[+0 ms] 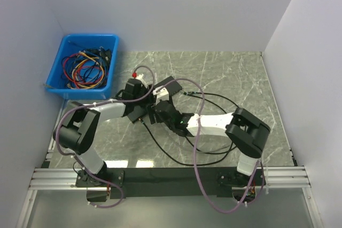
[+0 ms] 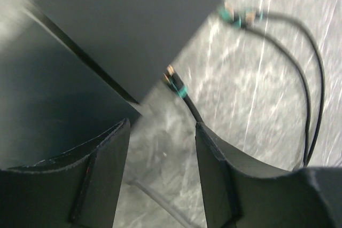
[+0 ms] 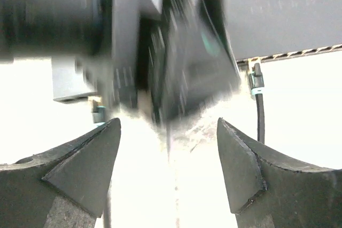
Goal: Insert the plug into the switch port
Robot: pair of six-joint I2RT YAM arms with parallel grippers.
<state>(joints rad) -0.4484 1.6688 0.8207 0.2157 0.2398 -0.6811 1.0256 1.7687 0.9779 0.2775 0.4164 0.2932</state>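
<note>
Hanging spread, the left gripper point(image 2: 162, 126) and right gripper point(image 3: 168, 122) hold nothing; just beyond, the plug point(image 2: 175, 83) lies loose on the table point(image 2: 256, 132) at the switch point(image 2: 133, 20) edge. Pinched crooked, or tugged by its cable point(image 2: 307, 89), it could jam instead of seating.

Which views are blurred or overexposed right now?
Top external: sharp, even light, small glare on the table. Left wrist: soft, the switch smeared, the plug legible. Right wrist: table blown out white, middle streaked with motion blur, only its fingers crisp.
</note>
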